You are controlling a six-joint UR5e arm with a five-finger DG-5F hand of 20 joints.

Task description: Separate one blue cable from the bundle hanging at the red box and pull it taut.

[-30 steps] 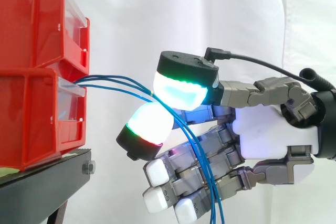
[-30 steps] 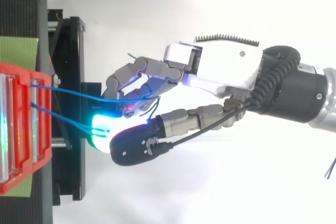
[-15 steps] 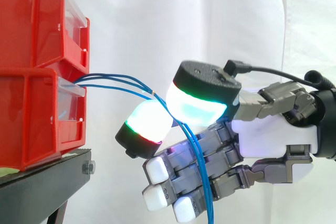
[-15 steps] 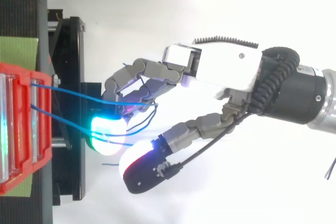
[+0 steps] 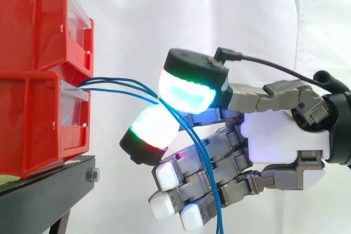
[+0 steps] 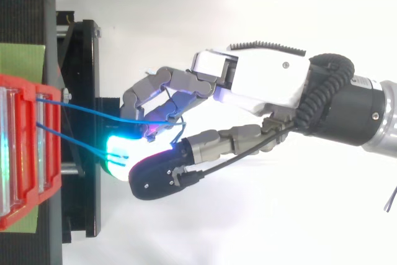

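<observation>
White curtain behind, red box (image 5: 33, 119) at the edge of the black stand (image 5: 49, 190). The hand (image 5: 279, 141) has dropped its thumb back onto a glowing fingertip, pinching a blue cable (image 5: 118, 80) just beyond the box. The cable sags, so I'd say no pull yet.

Evenly lit. Behind, from 12 to 5 o'clock, a white curtain (image 5: 164, 15), softly folded; at 7 o'clock, a black stand (image 5: 38, 198).
</observation>
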